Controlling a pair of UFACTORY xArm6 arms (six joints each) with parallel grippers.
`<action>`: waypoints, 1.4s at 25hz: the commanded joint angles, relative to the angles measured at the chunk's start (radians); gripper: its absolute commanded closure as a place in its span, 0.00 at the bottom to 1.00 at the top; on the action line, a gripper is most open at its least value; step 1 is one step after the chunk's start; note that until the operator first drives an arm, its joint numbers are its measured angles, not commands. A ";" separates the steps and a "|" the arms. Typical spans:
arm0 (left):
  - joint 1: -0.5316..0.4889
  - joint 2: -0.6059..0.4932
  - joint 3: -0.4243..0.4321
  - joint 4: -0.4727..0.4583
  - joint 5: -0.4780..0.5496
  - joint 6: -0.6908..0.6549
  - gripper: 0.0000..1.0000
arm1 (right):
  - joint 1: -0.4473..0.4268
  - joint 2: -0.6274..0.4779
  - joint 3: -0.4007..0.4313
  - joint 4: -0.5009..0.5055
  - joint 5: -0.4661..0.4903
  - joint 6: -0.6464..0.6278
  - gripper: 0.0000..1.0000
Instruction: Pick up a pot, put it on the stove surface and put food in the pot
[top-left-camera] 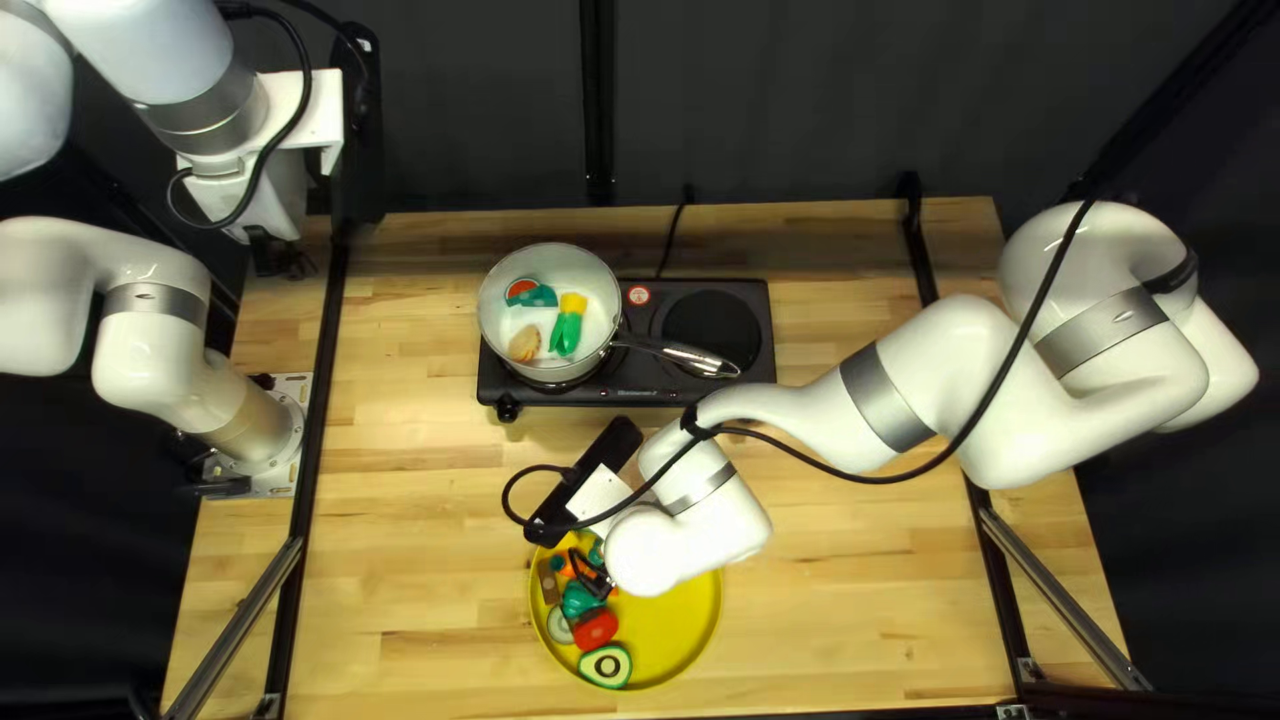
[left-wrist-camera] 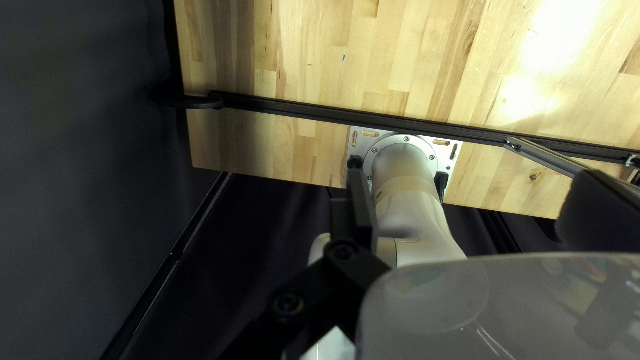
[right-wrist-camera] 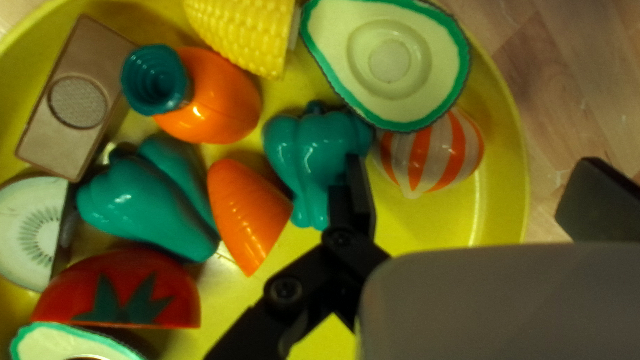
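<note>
The white pot (top-left-camera: 550, 314) stands on the left burner of the black stove (top-left-camera: 627, 396), holding a few toy foods; its handle points right. My right gripper (top-left-camera: 587, 574) hangs over the food at the left of the yellow plate (top-left-camera: 680, 627). In the right wrist view my right gripper (right-wrist-camera: 470, 167) is open, one finger overlapping the green pepper (right-wrist-camera: 303, 150); contact is unclear. The striped onion (right-wrist-camera: 433, 153) lies just ahead of the gap, partly under the avocado half (right-wrist-camera: 390, 60). High at the upper left, my left gripper (top-left-camera: 278, 254) is raised; its wrist view shows my left gripper (left-wrist-camera: 470, 173) open and empty.
Beside the pepper lie a carrot (right-wrist-camera: 247, 213), another green pepper (right-wrist-camera: 150, 200) and a tomato half (right-wrist-camera: 120, 290). My right arm (top-left-camera: 867, 407) reaches across the table, in front of the stove. Black rails (top-left-camera: 320, 400) run along both table sides.
</note>
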 commanded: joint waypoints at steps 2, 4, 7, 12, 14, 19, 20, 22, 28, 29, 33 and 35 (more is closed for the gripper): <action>0.000 0.000 0.000 0.000 0.000 0.000 0.00 | -0.004 -0.005 0.016 -0.004 -0.014 0.001 0.00; 0.000 0.000 0.000 0.000 0.000 0.000 0.00 | -0.005 -0.006 0.019 -0.006 -0.019 0.001 0.00; 0.000 0.000 0.000 0.000 0.000 0.000 0.00 | -0.009 -0.007 0.026 -0.009 -0.030 -0.002 0.00; 0.000 0.000 0.000 0.000 0.000 0.000 0.00 | -0.011 -0.008 0.029 -0.008 -0.035 -0.005 1.00; 0.000 0.000 0.000 0.000 0.000 0.000 0.00 | -0.011 -0.008 0.029 -0.008 -0.035 -0.005 1.00; 0.000 0.000 0.000 0.000 0.000 0.000 0.00 | -0.011 -0.008 0.029 -0.008 -0.035 -0.005 1.00; 0.000 0.000 0.000 0.000 0.000 0.000 0.00 | -0.011 -0.008 0.029 -0.008 -0.035 -0.005 1.00; 0.000 0.000 0.000 0.000 0.000 0.000 0.00 | -0.011 -0.008 0.029 -0.008 -0.035 -0.005 1.00; 0.000 0.000 0.000 0.000 0.000 0.000 0.00 | -0.011 -0.008 0.029 -0.008 -0.035 -0.005 1.00; 0.000 0.000 0.000 0.000 0.000 0.000 0.00 | -0.011 -0.008 0.029 -0.008 -0.035 -0.005 1.00; 0.000 0.000 0.000 0.000 0.000 0.000 0.00 | -0.011 -0.008 0.029 -0.008 -0.035 -0.005 1.00; 0.000 0.000 0.000 0.000 0.000 0.000 0.00 | -0.011 -0.008 0.029 -0.008 -0.035 -0.005 1.00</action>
